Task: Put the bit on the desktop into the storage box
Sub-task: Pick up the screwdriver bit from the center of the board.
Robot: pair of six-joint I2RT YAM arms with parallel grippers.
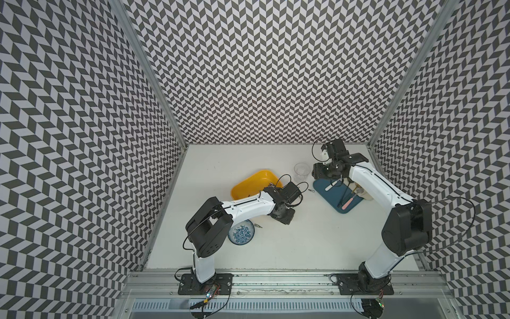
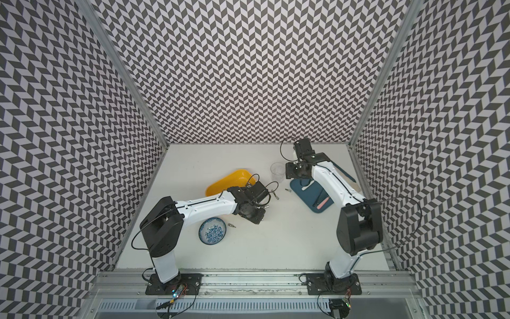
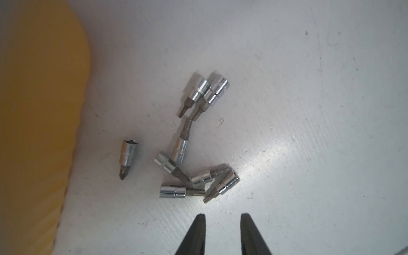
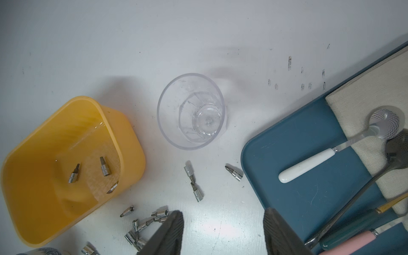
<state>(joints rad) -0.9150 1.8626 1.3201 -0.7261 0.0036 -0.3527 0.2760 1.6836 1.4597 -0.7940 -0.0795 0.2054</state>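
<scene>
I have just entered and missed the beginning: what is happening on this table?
A two-armed robot is moving chrome socket bits from the white desktop into the yellow storage box. At least two lie inside it already. The left end effector hovers, open and empty, over a cluster beside the box. The right end effector, also open and empty, is near a clear cup and a dark-blue tray.
</scene>
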